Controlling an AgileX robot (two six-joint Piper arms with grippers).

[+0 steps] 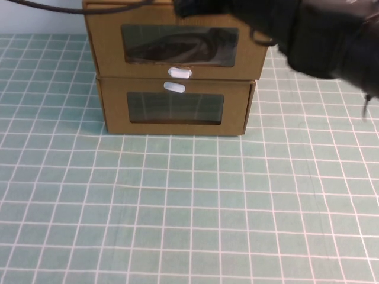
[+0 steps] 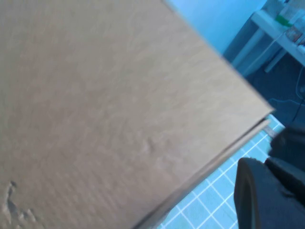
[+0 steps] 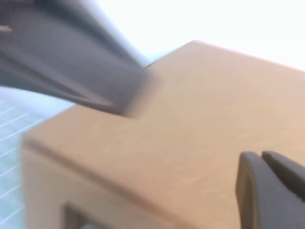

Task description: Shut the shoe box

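**Two stacked boxes, right arm over the top**

High view: two brown cardboard drawer-style boxes stand stacked at the far middle of the green tablecloth with a white grid [image 1: 189,213]. The upper one, the brown cardboard shoe box with a clear plastic window [image 1: 174,44], has its small white oval pull tab [image 1: 180,73] below the window; a dark shoe shape shows behind the plastic. The twin cardboard box [image 1: 174,109] beneath carries its white tab above its window, and nothing can be made out inside it. The black right arm [image 1: 320,35] crosses above the top box's right rear, hiding that corner.

Left wrist view: a broad cardboard face fills the picture. The left gripper [image 2: 267,195] sits just beside the box edge, over the cloth; its opening cannot be told.

Right wrist view: the right gripper [image 3: 200,143] hovers over the box's cardboard top, fingers closed, holding nothing.
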